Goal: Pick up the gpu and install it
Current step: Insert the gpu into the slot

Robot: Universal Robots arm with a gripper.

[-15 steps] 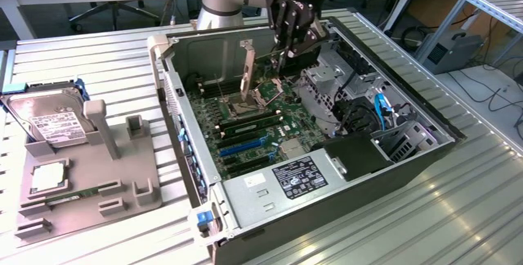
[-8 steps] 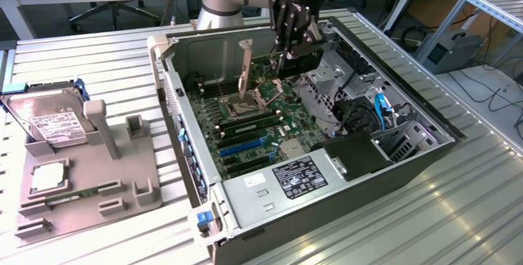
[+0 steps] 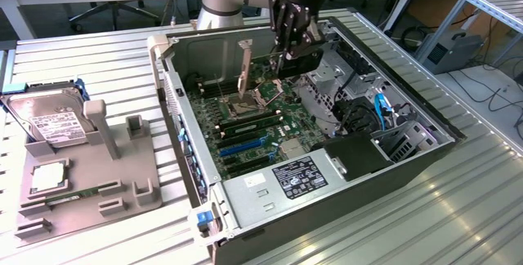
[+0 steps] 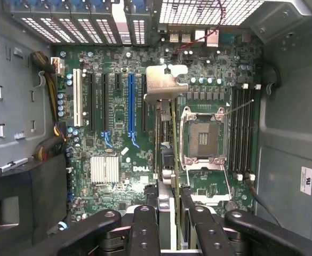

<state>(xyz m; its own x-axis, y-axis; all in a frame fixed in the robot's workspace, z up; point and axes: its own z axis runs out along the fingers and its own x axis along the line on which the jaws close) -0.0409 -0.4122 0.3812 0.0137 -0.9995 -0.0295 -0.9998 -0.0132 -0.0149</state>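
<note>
Exterior view: gripper (image 3: 288,48) poised above open computer case (image 3: 408,155), fingers part-closed on gpu (image 3: 244,69), held edge-on over motherboard (image 3: 253,124). Card hung upright, long axis level, silvery bracket end toward the exterior view's left. Pick-up judged done; seating in a slot not yet done. Hard drive (image 3: 49,121) lay on gray fixture (image 3: 82,210) outside the case.

Wrist view: gpu (image 4: 165,106) seen edge-on between fingers (image 4: 144,229), bracket (image 4: 165,82) at far end, hanging above the board just beside blue slot (image 4: 130,104) and CPU socket (image 4: 202,140), long axis parallel to the slots. Card clear of the board, as far as could be judged.
</note>
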